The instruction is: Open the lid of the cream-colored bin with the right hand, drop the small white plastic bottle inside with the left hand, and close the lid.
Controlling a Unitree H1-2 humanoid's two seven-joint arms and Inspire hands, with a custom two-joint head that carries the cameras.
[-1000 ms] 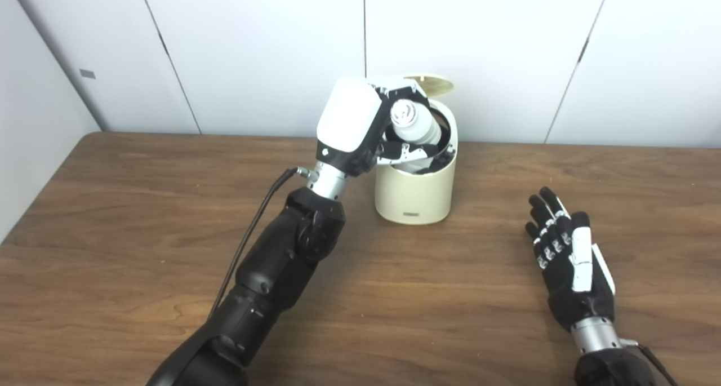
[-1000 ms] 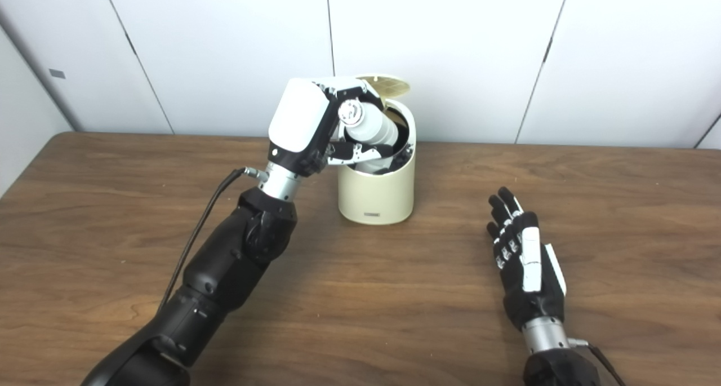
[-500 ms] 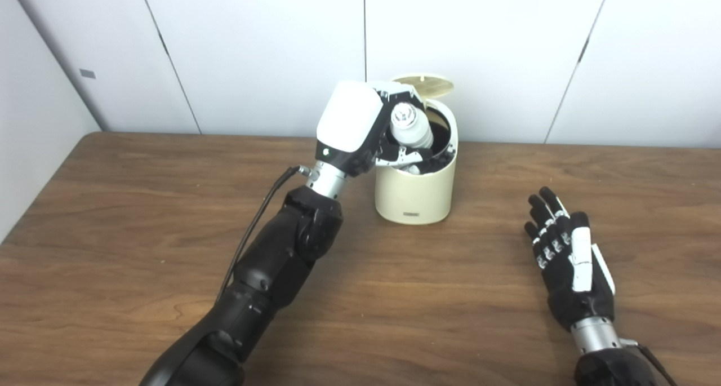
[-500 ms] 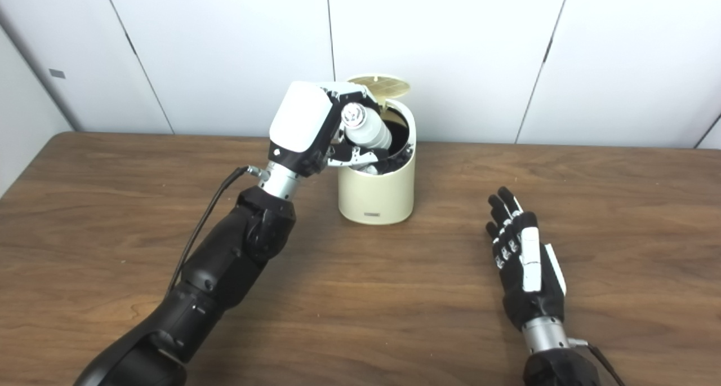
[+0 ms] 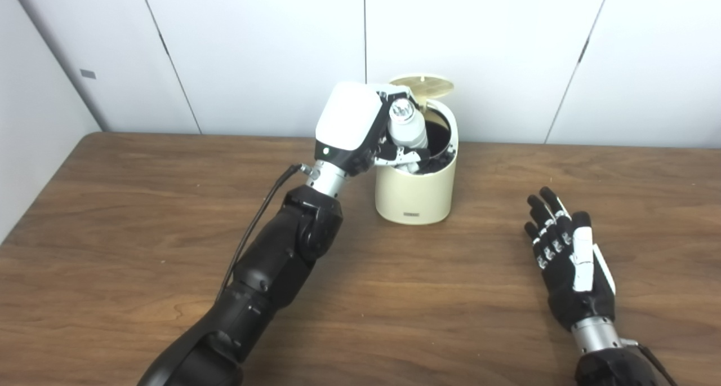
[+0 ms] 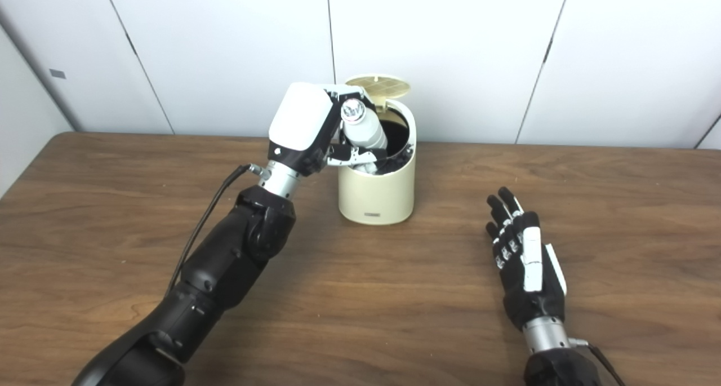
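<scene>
The cream-colored bin (image 5: 417,191) stands at the back middle of the table, its round lid (image 5: 422,84) tipped up at the rear. My left hand (image 5: 360,127) hovers at the bin's left rim, shut on the small white plastic bottle (image 5: 406,129). The bottle tilts over the dark opening, cap end up and toward me, its lower end hidden inside the rim. To the right of the bin, my right hand (image 5: 566,256) hovers above the table, open, fingers stretched out and holding nothing.
The brown wooden table (image 5: 112,217) stretches wide on both sides of the bin. White wall panels (image 5: 253,48) rise directly behind the bin. A black cable (image 5: 259,211) runs along my left forearm.
The bottle has turned more upright and sunk deeper into the bin's opening as my left hand shifted slightly left. The right hand has stayed still.
</scene>
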